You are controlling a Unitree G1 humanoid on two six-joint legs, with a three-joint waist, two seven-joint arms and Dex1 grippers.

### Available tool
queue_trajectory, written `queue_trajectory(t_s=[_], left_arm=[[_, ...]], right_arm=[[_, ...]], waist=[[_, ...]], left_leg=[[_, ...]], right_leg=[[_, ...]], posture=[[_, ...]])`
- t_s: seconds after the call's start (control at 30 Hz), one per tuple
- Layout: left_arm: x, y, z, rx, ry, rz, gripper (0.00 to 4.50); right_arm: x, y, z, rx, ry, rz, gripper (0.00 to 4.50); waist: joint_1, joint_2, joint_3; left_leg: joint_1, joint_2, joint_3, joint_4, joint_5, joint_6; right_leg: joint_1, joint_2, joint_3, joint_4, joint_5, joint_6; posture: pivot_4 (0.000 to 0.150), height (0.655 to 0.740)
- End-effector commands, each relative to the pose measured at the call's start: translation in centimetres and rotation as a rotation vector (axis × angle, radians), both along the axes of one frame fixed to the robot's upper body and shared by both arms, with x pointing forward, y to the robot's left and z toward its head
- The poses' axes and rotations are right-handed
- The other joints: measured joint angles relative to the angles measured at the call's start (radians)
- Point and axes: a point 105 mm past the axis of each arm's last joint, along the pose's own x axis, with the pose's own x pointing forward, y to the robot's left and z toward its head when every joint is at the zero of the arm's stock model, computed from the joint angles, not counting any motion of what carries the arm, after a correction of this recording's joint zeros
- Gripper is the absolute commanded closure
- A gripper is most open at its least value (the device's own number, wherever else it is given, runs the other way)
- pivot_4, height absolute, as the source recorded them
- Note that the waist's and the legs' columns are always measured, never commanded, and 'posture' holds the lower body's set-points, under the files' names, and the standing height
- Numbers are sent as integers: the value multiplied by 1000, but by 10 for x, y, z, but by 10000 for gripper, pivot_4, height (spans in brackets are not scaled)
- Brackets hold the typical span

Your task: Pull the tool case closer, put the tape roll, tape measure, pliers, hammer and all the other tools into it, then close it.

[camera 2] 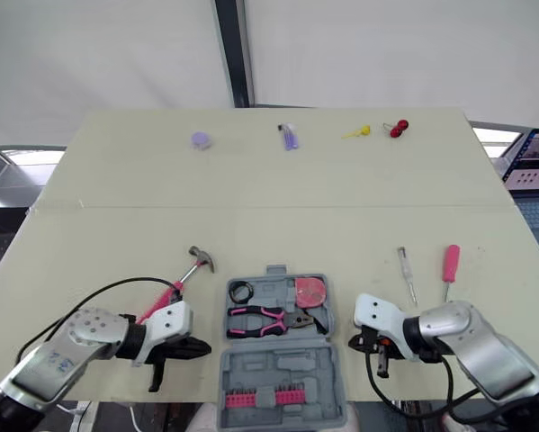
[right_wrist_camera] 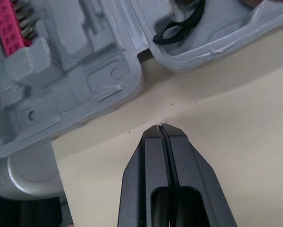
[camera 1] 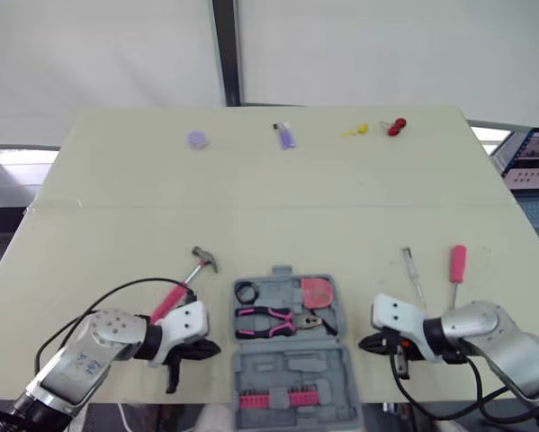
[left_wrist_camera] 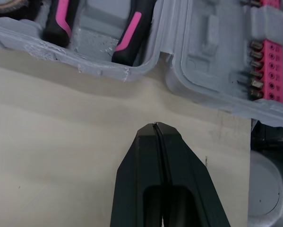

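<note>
The grey tool case (camera 1: pixel 287 362) lies open at the table's front edge, between my two grippers. Its far half holds a black tape roll (camera 1: pixel 247 292), a pink round tape measure (camera 1: pixel 318 292) and pink-handled pliers (camera 1: pixel 267 321). The near half carries a pink bit strip (camera 1: pixel 273 399). A pink-handled hammer (camera 1: pixel 184 286) lies on the table just left of the case. My left gripper (camera 1: pixel 211 349) is shut and empty beside the case's left edge. Close to the case's right edge is my right gripper (camera 1: pixel 364 342), also shut and empty.
Two screwdrivers lie right of the case, a thin clear one (camera 1: pixel 414 274) and a pink-handled one (camera 1: pixel 456 265). At the far edge sit a purple disc (camera 1: pixel 197 139), a purple item (camera 1: pixel 286 136), a yellow piece (camera 1: pixel 359 130) and a red piece (camera 1: pixel 396 126).
</note>
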Motion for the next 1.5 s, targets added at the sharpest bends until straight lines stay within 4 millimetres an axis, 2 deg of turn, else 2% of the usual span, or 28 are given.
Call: queue_trajectory(t_s=[0.03,0.2,0.8,1.17,1.3,1.5], left_arm=[[5,-8,1,10,-36,-17,45000],[8,-14,-6,16,-49,-30,45000],[14,-33,-8,-42,-41,-31,45000],[41,-41,4,-62,-141,-29,45000],[57,-38,10,-64,-172,1,45000],[72,-40,16,-79,-218,12,45000]], right_arm=[[1,10,3,15,-30,44,44752],[1,17,1,21,-24,61,44752],[4,28,-2,62,-32,57,44752],[20,27,3,78,-80,16,44752],[38,25,7,86,-135,-32,44752],[53,22,9,80,-179,-70,44752]], waist=[[0,0,0],[0,0,0],[5,0,0],[10,1,0],[9,1,0],[7,1,0]], left_leg=[[0,0,0,0,0,0],[-1,0,0,0,0,0],[-1,0,-1,4,0,0],[-1,-1,-1,6,0,1],[-1,-1,-1,7,0,1],[-2,-1,-1,7,0,1]], right_leg=[[0,0,0,0,0,0],[0,0,0,0,0,0],[1,0,0,0,1,0],[2,0,0,0,3,0],[2,0,0,0,3,0],[2,0,-1,0,3,0]], posture=[[1500,7400],[1500,7400],[1500,7400],[1500,7400],[1500,7400],[1500,7400]])
